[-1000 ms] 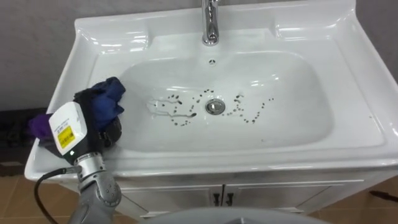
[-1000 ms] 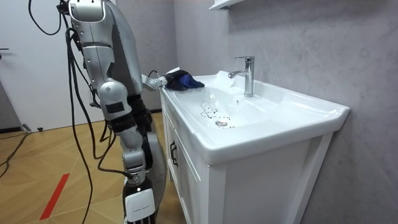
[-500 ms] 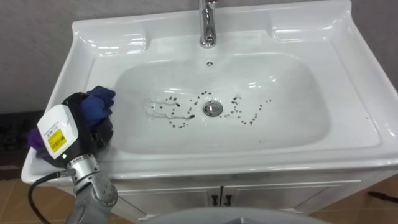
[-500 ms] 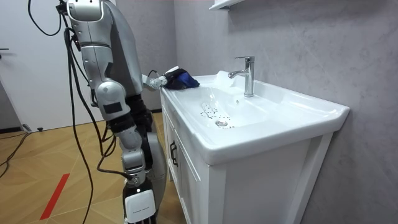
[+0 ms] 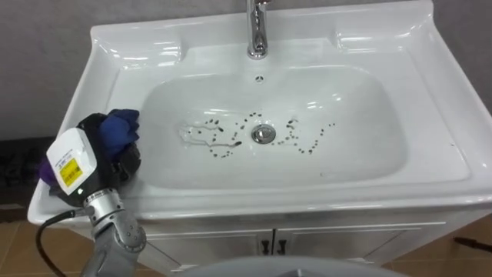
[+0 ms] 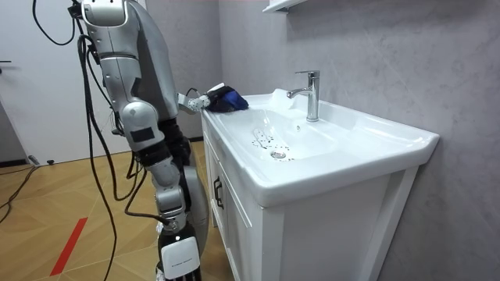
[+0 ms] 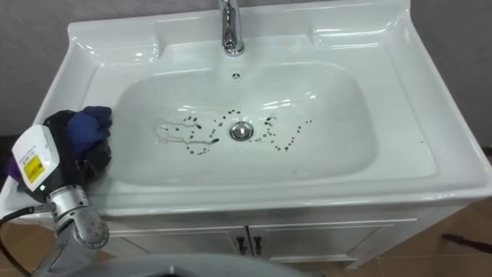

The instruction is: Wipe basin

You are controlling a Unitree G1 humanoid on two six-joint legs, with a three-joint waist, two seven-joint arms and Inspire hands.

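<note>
A blue cloth (image 5: 121, 127) is held bunched in the curled fingers of the left hand (image 5: 127, 163), on the basin (image 5: 453, 165) rim at nine o'clock from the drain (image 5: 264, 135). Dark specks (image 5: 223, 150) are scattered around the drain, so the wiping is judged barely begun.

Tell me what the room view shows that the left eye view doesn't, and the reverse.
Room view: the robot standing before the white cabinet, the wooden floor, a shelf on the wall. Left eye view: a slanting look down into the basin, with shallow recesses at its back corners. Shared: the tap, dark specks around the drain, the left hand clutching a blue cloth at the basin's left edge.
</note>
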